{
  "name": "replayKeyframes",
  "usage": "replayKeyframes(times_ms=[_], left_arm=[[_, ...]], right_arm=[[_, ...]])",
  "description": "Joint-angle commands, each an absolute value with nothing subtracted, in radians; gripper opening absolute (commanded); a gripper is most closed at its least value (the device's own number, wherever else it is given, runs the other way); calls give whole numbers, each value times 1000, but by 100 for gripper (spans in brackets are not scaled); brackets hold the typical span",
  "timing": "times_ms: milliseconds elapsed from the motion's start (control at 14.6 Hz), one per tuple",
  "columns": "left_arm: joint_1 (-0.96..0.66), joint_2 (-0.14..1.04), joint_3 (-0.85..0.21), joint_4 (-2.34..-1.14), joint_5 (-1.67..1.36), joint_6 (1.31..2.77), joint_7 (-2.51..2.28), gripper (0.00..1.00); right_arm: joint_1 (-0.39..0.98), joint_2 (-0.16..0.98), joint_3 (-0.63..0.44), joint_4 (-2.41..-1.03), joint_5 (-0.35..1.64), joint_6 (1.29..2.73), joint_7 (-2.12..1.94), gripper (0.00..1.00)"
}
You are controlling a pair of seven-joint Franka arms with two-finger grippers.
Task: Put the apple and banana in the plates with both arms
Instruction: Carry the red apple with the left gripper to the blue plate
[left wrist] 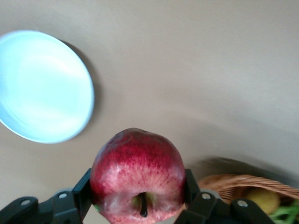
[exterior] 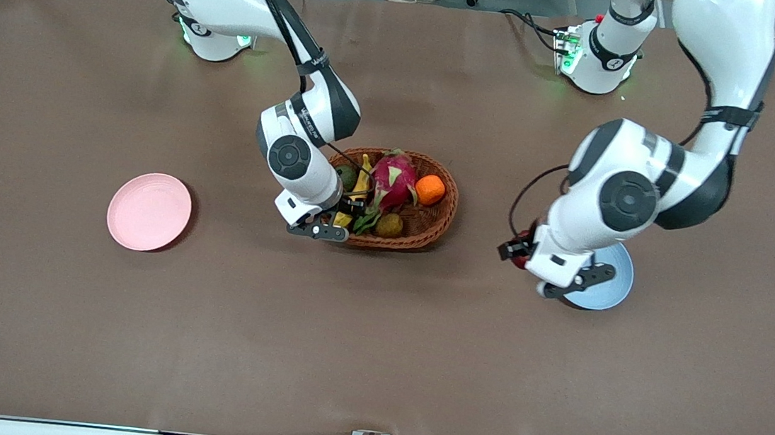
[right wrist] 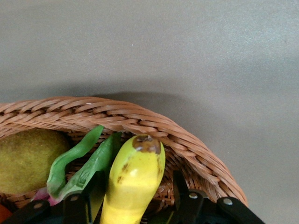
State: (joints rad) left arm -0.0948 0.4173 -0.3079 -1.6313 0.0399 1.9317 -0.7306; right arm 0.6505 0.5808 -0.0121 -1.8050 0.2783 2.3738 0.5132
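Apple (left wrist: 138, 175) clamped in left claw (left wrist: 139, 196); banana (right wrist: 133, 179) between right claw (right wrist: 135, 198) fingers.

Both arms (exterior: 312, 118) were glossy white shells with rounded joints, broken by black bands and dark grey round caps at the elbows (exterior: 627, 200). Black cables ran along the links, strapped on with black ties bearing small white lettering. The bases (exterior: 598, 60) glowed green at their rims. Each ended in a black two-finger gripper (left wrist: 140, 200) with silver screws set in the finger mounts (right wrist: 224, 202).
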Motion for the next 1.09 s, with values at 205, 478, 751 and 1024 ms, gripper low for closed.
replayKeyframes(times_ms=[205,478,751,1024], left_arm=[[82,330,-319,-1805,54,1966,-435,19],[176,304,-321,-1951,54,2097,-307,20],[233,314,-322,-2077,54,2264,-250,21],[239,334,-322,-2121,54,2341,-250,25]], right_arm=[[669,592,-18,-1806,304,2385,522,58],[669,591,-18,-1801,302,2382,520,46],[669,589,-18,-1776,302,2369,519,24],[666,569,-17,-1755,302,2359,518,14]])
